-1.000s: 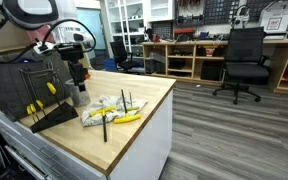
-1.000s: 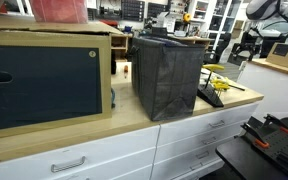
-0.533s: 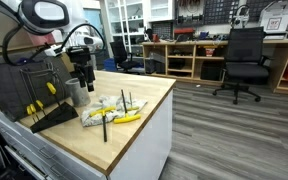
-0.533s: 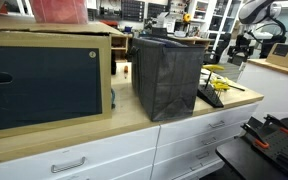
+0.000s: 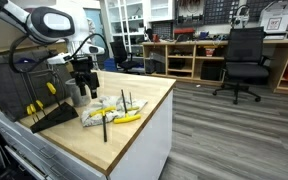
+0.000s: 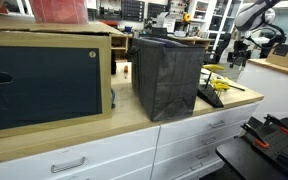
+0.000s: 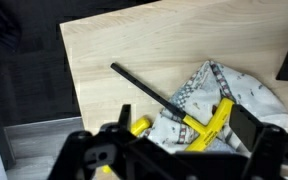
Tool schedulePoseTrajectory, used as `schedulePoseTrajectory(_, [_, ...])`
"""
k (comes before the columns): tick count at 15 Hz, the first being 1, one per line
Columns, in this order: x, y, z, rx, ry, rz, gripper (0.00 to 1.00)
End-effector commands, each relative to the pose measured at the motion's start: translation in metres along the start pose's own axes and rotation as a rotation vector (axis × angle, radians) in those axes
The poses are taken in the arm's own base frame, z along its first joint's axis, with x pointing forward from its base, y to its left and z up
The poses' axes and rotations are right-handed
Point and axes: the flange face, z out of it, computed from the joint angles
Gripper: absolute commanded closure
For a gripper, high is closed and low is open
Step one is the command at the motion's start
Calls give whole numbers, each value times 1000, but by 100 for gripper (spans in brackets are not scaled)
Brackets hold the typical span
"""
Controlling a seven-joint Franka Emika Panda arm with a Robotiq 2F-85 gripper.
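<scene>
Under me: cloth [image 7: 242, 95], yellow tool [image 7: 210, 122] and black rod [image 7: 149, 88] lie in my way.
Free: bare tabletop [image 7: 104, 45] beyond the rod.
Beside me: black box [image 6: 169, 75] stands close.

Bright, even indoor light, apparently from overhead fixtures out of frame. The wooden tabletop [image 5: 134, 110] carries a pale sheen, and shadows on it are soft and short. Both exterior views are low-resolution, with fine detail smeared. The black bin [image 6: 169, 75] reads as a dark, near-featureless mass. In the wrist view the gripper [image 7: 174, 150] is underexposed and blurred in the foreground, while the cloth [image 7: 234, 100] beyond is sharper.
</scene>
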Motion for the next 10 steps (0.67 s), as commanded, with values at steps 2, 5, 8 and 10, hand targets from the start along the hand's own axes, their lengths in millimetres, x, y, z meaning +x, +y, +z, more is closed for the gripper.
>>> schedulePoseTrajectory(2, [22, -7, 19, -71, -31, -181, 0])
schedulePoseTrajectory(5, [34, -16, 30, -85, -59, -293, 0])
schedulePoseTrajectory(8, [45, -31, 41, -80, -91, -416, 0])
schedulePoseTrajectory(10, [53, -41, 48, -94, -117, -490, 0])
